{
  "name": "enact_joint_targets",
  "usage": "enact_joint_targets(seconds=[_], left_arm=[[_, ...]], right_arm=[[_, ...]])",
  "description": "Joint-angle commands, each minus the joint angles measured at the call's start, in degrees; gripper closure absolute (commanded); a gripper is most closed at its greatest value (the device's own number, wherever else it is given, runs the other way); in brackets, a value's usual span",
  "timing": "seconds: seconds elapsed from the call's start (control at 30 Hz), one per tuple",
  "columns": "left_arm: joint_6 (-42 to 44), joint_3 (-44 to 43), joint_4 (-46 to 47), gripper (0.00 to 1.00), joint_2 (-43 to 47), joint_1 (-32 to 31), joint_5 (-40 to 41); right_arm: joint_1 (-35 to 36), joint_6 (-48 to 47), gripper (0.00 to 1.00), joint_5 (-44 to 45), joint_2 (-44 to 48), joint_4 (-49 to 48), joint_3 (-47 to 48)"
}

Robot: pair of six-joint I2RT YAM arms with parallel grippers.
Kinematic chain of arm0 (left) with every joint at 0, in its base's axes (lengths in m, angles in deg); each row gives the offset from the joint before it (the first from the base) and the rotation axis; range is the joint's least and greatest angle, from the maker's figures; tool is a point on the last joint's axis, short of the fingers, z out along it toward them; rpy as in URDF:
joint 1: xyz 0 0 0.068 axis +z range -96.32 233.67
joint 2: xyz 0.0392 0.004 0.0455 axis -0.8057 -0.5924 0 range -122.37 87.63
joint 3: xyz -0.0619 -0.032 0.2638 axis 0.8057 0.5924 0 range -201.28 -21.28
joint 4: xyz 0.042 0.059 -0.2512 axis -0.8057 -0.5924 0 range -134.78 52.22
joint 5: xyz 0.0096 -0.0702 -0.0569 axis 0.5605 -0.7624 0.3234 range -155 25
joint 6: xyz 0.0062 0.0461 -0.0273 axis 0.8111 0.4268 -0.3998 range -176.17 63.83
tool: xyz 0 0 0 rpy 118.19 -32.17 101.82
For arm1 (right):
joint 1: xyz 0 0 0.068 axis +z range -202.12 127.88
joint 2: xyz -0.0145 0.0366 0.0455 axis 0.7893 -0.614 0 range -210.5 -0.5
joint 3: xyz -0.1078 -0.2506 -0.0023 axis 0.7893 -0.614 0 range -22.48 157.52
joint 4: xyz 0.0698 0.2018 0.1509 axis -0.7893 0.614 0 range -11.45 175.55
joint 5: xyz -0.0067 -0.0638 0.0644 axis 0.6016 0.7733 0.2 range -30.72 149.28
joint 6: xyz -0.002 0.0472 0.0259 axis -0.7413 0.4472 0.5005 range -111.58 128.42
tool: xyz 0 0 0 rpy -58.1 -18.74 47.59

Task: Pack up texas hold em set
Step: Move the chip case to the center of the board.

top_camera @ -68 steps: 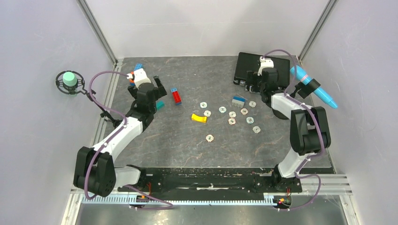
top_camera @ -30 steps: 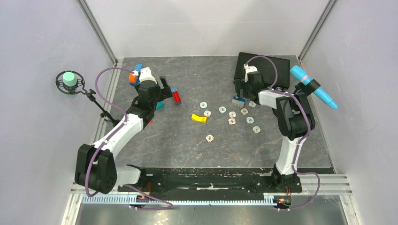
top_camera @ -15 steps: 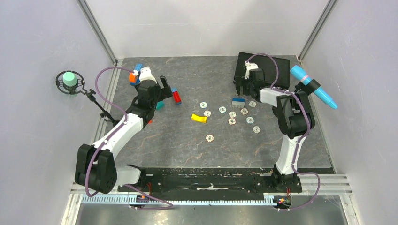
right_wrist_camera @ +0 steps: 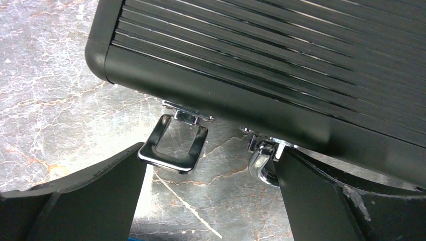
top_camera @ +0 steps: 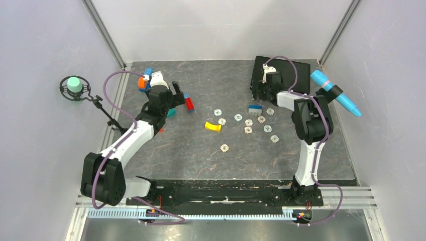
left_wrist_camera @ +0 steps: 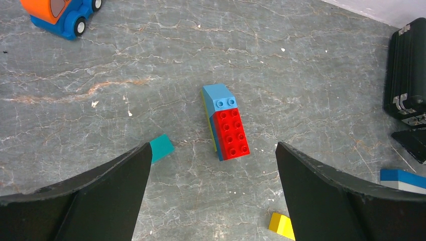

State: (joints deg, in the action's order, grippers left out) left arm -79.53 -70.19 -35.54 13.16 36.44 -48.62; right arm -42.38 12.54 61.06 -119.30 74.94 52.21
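Ten or so chips (top_camera: 248, 122) lie loose mid-frame in top view, on bare table (top_camera: 201, 165). None packed as far as visible. Case (top_camera: 301, 70) sits upper right, lid shut; inside hidden, contents unknown. R wrist view: one silver latch (right_wrist_camera: 176, 143) hangs flipped down off case edge, i.e. undone. A 2nd silver fitting beside it is partly hidden by a finger.

Progress, est.: early. Left to do: open case, collect every chip, load, shut + latch. Blue block (top_camera: 255, 107) lies just below case, near chips; can't tell if it belongs to set.

R gripper (right_wrist_camera: 211, 163): jaws spread full, nothing between them, straddling latch at case's lower-left edge. L gripper (left_wrist_camera: 213, 150): jaws also wide, empty, hovering over red/blue brick (left_wrist_camera: 227, 129), upper left of centre in top view. Teal block (left_wrist_camera: 162, 147) sits beside finger at lower left of L wrist view. Neither is a set item.

Vs earlier frames: R wrist went from over case middle to its lower-left edge, elbow swung toward frame centre. L gripper swung right, off teal block toward brick. Chips, case, yellow block (top_camera: 213, 126): no visible shift.
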Motion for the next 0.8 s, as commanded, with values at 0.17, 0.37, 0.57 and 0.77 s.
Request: enact_joint_targets(seconds=[0.17, 0.37, 0.57, 0.77], left_arm=[[-1.0, -2.2, 0.5, 0.00, 0.2, -0.2, -0.5], [-0.9, -2.1, 0.3, 0.00, 0.3, -0.1, -0.3], [-1.3, -2.2, 0.3, 0.00, 0.3, -0.2, -0.9], [-1.3, -2.2, 0.1, 0.00, 0.5, -0.1, -1.0]], right_arm=[[-0.6, 5.0, 0.05, -6.1, -2.9, -1.9, -0.2], [0.6, 4.6, 0.19, -9.3, -3.0, -4.1, -1.8], [3.4, 2.9, 0.19, -9.4, -4.4, -3.0, 0.6], [6.0, 2.6, 0.25, -9.7, -6.7, -1.5, 3.8]])
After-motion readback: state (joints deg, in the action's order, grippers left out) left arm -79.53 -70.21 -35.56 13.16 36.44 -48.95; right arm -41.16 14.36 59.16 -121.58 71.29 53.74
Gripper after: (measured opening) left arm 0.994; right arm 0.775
